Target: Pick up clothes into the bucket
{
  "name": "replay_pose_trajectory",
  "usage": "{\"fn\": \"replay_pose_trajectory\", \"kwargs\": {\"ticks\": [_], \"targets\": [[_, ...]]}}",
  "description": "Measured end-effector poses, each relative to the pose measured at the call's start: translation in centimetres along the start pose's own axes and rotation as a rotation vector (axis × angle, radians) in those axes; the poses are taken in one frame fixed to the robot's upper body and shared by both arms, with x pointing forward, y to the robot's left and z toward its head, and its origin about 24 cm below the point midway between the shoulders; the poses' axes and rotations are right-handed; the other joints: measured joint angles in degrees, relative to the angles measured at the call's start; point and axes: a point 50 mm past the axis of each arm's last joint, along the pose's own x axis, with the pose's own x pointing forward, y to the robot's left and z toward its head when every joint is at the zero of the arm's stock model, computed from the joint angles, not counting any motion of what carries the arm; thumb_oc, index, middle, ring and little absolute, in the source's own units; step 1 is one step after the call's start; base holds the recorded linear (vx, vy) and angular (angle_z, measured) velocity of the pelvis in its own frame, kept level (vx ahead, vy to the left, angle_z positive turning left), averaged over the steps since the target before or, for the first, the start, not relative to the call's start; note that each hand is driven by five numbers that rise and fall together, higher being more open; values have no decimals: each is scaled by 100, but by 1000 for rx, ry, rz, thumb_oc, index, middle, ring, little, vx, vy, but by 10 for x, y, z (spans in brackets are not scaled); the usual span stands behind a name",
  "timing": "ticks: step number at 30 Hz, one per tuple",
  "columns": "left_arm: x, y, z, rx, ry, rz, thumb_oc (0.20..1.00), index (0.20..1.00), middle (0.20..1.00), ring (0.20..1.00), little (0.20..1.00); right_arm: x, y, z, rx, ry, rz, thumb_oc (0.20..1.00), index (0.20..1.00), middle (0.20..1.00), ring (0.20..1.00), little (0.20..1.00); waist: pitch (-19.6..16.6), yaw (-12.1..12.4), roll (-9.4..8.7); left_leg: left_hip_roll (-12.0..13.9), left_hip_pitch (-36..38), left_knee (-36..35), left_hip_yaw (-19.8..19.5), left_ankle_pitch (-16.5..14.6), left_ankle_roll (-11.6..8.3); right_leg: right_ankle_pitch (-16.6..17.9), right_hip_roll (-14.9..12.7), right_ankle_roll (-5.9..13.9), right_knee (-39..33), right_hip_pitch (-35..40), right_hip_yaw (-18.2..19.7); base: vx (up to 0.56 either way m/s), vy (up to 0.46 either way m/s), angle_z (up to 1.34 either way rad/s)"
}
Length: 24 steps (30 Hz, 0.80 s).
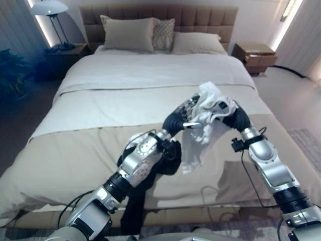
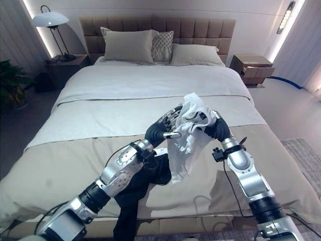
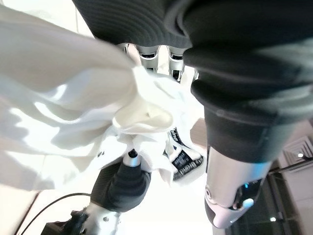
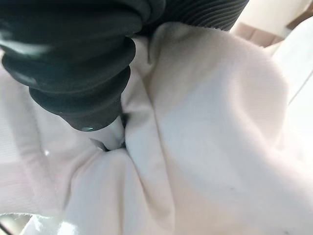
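Bedding takes up most of the room ahead: a wide bed [image 2: 125,85] with a pale grey cover, a tan throw [image 2: 55,165] across its foot and pillows [image 2: 128,45] against the padded headboard [image 2: 200,27]. A lamp [image 2: 47,20] stands on the night table to the left, and another night table [image 2: 256,68] sits to the right with open floor beside it.

Above the foot of the bed both arms meet at a white garment [image 2: 188,135] held up in the air. It is crumpled at the top where the hands touch it, and a long limp fold hangs down from there, clear of the throw. A black garment [image 2: 145,178] lies under the left forearm at the bed's edge and drapes over the side.

The left hand [image 2: 168,123] is open and touches the white cloth from the left. The right hand [image 2: 213,125] is buried in the folds; it seems to clutch the cloth, but I cannot tell how its fingers sit, since fabric covers them even from the wrist.
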Motion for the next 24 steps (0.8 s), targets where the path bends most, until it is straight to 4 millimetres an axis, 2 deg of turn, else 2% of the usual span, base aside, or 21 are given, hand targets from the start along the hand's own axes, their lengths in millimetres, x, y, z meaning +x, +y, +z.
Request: {"fn": "replay_pose_trajectory", "kwargs": {"ticks": [14,21,24], "targets": [[0,-4,-8,-9,61,-17,1000,1000,1000,1000,1000,-1,-1,-7,-29,42,-28,200,200,200,200,200,89,72,73,-17,-65,-3,0,0,0,16,-1,17,-101,-13,-14,0,0,0],[0,2,0,219,76,-36,1000,1000,1000,1000,1000,0,0,-7,-15,40,-31,200,200,200,200,200,238,97,72,-37,-61,-2,-18,0,-2,20,4,21,-154,50,-74,0,-3,3],[-5,4,8,401,73,-71,1000,1000,1000,1000,1000,0,-3,-5,30,33,-47,200,200,200,200,200,306,100,70,-38,-45,-2,-17,0,-2,20,8,22,-156,68,-75,0,0,0]]}}
